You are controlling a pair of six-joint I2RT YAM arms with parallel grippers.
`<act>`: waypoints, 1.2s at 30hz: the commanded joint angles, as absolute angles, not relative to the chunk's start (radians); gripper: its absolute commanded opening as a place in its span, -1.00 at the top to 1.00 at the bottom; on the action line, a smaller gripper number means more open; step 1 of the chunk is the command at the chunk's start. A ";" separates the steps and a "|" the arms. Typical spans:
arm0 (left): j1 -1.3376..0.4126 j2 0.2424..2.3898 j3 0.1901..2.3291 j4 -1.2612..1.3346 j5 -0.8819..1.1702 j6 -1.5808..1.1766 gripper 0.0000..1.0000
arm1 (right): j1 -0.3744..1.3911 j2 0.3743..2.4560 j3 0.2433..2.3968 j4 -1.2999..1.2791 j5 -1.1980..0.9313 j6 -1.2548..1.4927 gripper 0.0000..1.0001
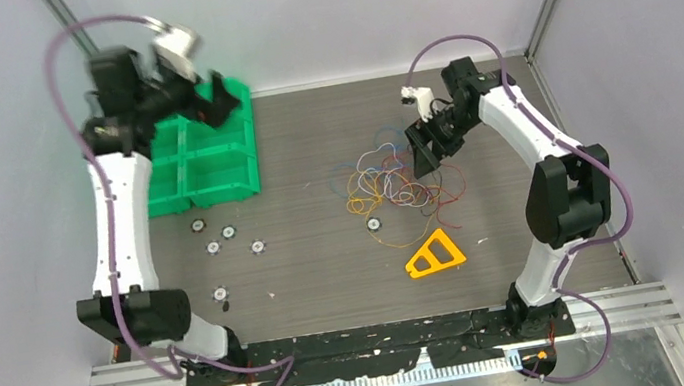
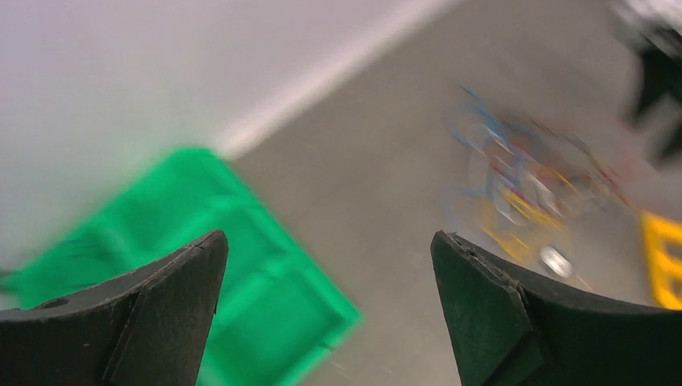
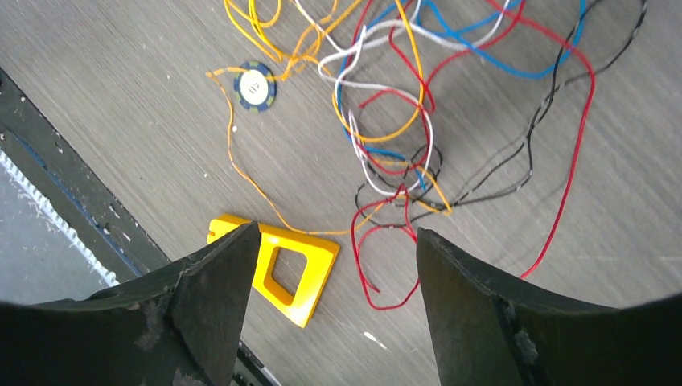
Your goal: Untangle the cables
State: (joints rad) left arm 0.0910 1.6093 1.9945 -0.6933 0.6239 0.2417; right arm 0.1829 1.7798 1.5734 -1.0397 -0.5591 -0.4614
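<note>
Cables [image 1: 395, 183] lie knotted mid-table under the right gripper [image 3: 338, 235], which is spread wide. The left gripper [image 2: 330, 237], also spread, hangs over the green bin [image 1: 202, 157]. Pinching several strands together risks tightening the knot and dragging the chip [image 3: 255, 86].

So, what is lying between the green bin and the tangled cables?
In the top view, only bare table lies between the green bin and the cables. The small round discs lie lower in that picture, off that stretch.
</note>
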 commanded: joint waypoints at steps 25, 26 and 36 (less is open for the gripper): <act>-0.668 1.826 1.348 -0.410 0.636 0.177 -0.14 | 0.269 1.903 1.452 -0.820 -0.506 -0.266 -0.31; -0.670 1.838 1.351 -0.405 0.632 0.167 -0.10 | 0.277 1.911 1.449 -0.809 -0.502 -0.256 -0.31; -0.673 1.950 1.378 -0.351 0.537 0.048 0.10 | 0.293 1.979 1.429 -0.744 -0.446 -0.193 -0.11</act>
State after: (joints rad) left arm -0.6724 1.9236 1.3239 -0.4091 0.5732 0.1074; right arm 0.2913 1.9560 1.4254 -0.7910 -0.4797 -0.2314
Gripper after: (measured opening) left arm 0.512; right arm 0.601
